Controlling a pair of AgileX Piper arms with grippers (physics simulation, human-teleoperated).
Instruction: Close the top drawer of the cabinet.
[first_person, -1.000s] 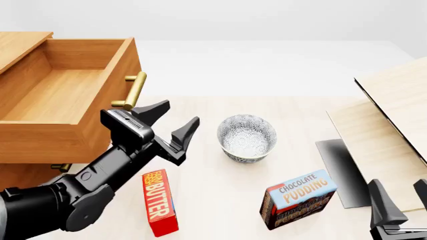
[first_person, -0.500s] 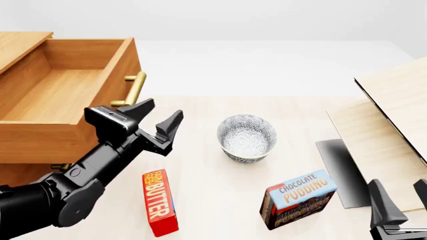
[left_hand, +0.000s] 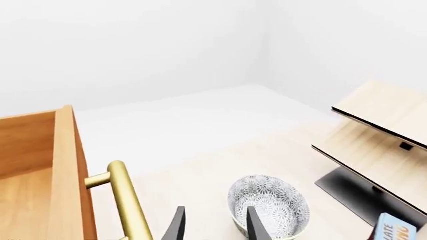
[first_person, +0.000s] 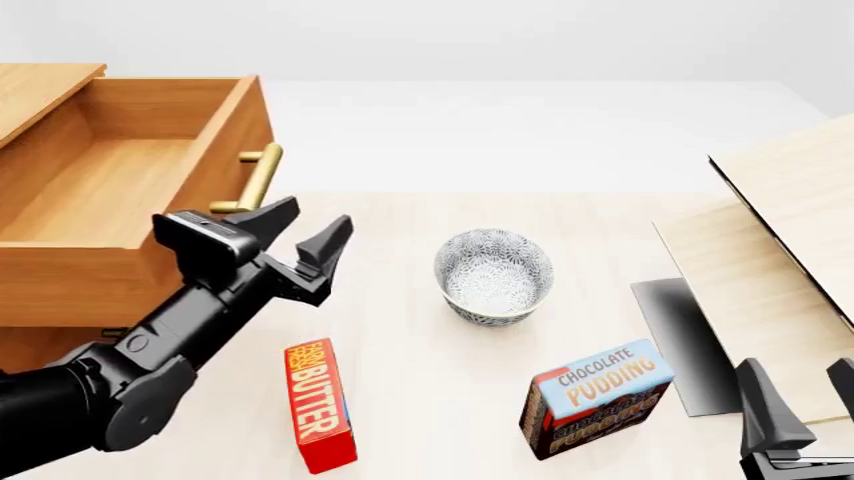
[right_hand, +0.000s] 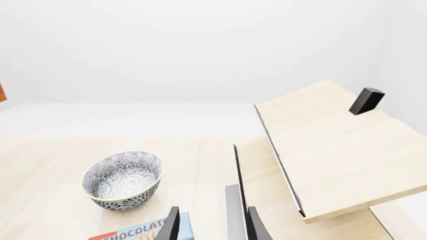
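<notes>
Left tool (first_person: 296, 238) spread wide, empty, just beside the top drawer (first_person: 127, 200)'s handle (first_person: 254, 180); rigid wood, probably slides stiffly—push its front.

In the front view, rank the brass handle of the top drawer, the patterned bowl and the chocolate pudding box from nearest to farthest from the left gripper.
From the left gripper:
1. Brass handle of the top drawer, just beyond the fingertips, on the cabinet side.
2. Patterned bowl, to its right, mid-table.
3. Chocolate pudding box, farther right and nearer the camera.
</notes>
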